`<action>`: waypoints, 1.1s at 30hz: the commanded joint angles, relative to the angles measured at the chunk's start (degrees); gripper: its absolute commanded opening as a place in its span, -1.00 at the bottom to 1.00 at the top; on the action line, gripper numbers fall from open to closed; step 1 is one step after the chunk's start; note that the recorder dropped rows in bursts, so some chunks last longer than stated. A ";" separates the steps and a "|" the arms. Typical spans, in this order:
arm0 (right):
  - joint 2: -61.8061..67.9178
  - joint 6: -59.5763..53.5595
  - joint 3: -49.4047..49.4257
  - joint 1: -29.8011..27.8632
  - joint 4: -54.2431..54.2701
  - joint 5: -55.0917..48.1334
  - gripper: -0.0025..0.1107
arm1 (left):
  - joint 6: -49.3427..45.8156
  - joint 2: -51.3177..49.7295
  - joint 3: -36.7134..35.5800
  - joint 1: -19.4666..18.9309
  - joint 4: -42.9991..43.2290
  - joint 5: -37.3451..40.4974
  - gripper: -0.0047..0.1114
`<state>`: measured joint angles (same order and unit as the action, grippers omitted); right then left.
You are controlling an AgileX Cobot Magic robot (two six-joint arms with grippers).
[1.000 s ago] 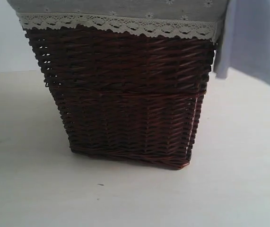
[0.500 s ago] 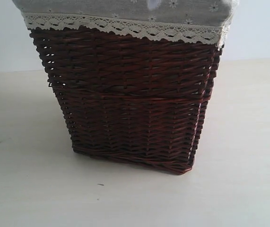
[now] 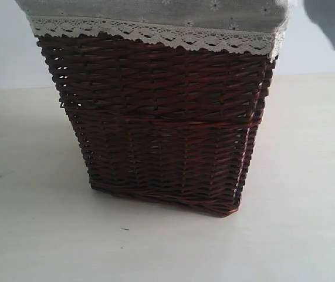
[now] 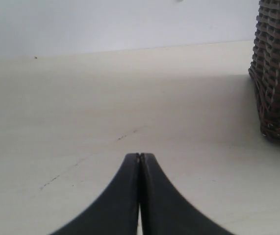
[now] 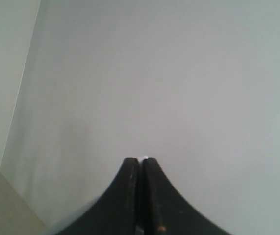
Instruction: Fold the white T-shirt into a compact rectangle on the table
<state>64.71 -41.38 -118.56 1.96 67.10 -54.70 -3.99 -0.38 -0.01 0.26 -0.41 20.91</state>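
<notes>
Grippers closed — left (image 4: pixel 140 155) low, right (image 5: pixel 140 159) high.

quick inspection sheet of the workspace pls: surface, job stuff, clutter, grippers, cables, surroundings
surface: table, pale beige and matte; one small dark speck in front of the basket.
job's things: white T-shirt, only a shadowed cloth edge at the exterior view's top right corner, up off the table; probably the shirt.
clutter: dark brown wicker basket standing on the table, grey lace-trimmed liner over its rim.
grippers: left gripper jaws shut, empty, low over the table near the basket; right gripper jaws shut, pinching the cloth.
cables: nothing seen.
surroundings: plain pale wall behind the table.
</notes>
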 commanded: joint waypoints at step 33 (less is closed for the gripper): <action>-4.27 -18.94 65.75 24.65 -9.24 9.58 -0.96 | -0.13 0.38 0.01 -0.12 -0.03 -0.52 -0.92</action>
<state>56.50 -58.04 -53.88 25.07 57.67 -54.11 -3.99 -0.38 -0.01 0.26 -0.41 20.91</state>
